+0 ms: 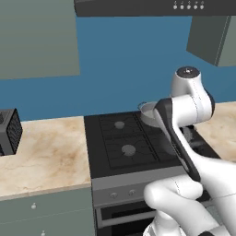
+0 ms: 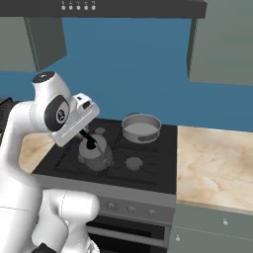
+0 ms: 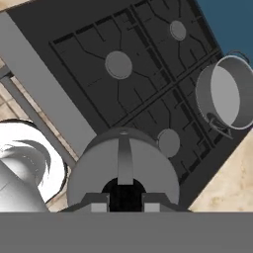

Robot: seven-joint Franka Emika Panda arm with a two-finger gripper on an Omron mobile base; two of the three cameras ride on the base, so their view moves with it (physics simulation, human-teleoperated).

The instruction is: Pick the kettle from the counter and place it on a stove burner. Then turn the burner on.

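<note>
Kettle [image 2: 96, 153] held above stove, silver pot [image 2: 141, 127] behind.

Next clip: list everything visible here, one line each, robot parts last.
kettle: 1, dark grey, over the stove's front grates, held at its handle.
silver pot: 1, on a rear burner.
stove burner: 4, grey discs under black grates.
stove knobs: several, grey, front panel.
counter: beige marble-look, both sides of the stove.
dark appliance: 1, black, counter left of the stove.
range hood: 1, dark, above.
gripper: 1, closed on the kettle's handle.
</note>
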